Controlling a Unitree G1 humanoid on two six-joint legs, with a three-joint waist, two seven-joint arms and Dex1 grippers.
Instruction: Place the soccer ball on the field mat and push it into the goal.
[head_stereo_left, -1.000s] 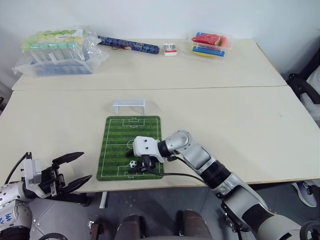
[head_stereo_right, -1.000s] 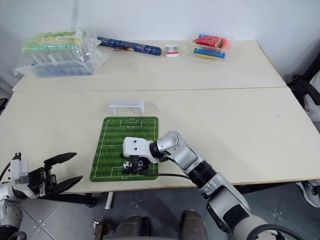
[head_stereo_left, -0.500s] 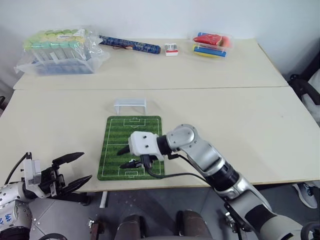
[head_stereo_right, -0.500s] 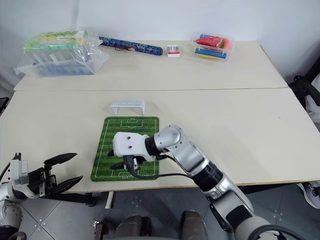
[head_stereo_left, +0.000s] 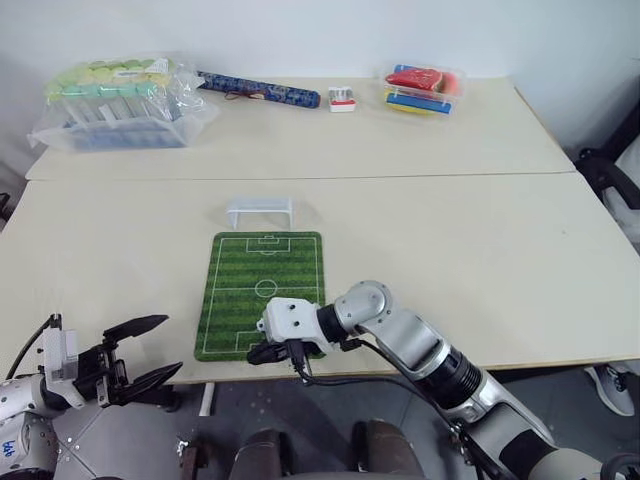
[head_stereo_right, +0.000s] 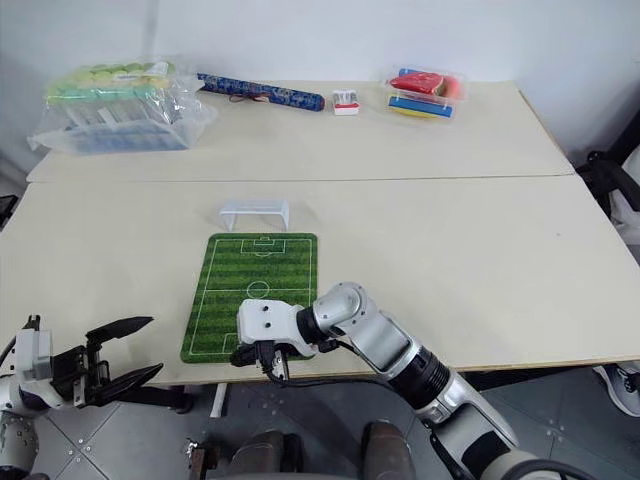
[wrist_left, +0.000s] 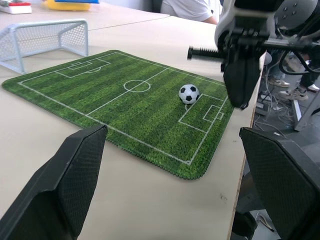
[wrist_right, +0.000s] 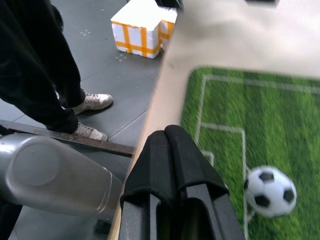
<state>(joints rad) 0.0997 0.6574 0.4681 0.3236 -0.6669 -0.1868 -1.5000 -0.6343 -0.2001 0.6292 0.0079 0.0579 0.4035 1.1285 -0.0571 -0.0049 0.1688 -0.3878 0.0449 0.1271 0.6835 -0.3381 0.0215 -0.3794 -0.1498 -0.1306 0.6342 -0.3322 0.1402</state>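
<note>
- Nearest, the left claw (head_stereo_left: 140, 352) hangs off the near edge of the table (head_stereo_left: 480, 250), its two black fingers (wrist_left: 65, 185) spread wide with nothing between them, pointing across toward the mat.
- Just beyond it to the right, the right claw (head_stereo_left: 262, 353) sits over the near edge of the field mat (head_stereo_left: 262, 290), its fingers (wrist_right: 170, 155) pressed together and holding nothing.
- Right beside those closed fingertips the soccer ball (wrist_right: 270, 191) rests loose on the mat, on the white lines of the near penalty box; in the left wrist view the ball (wrist_left: 189, 93) lies a little apart from the right claw's tip, not touching it.
- Past the ball, the mat's green stripes run away from the claws to the centre circle and the far penalty box.
- Beyond the mat's far edge, and off the mat, the goal (head_stereo_left: 259, 210) stands on the bare table with its mouth facing the mat.
- Farther back, on the second table, lie a clear bag of tubes (head_stereo_left: 118, 102), a dark patterned roll (head_stereo_left: 258, 90), a small white-and-red box (head_stereo_left: 342, 99) and a clear tray of coloured items (head_stereo_left: 422, 88).
- On the floor beneath the right claw, a person's dark trouser legs and shoes (wrist_right: 85, 115) and a white-and-orange box (wrist_right: 142, 30) show.
</note>
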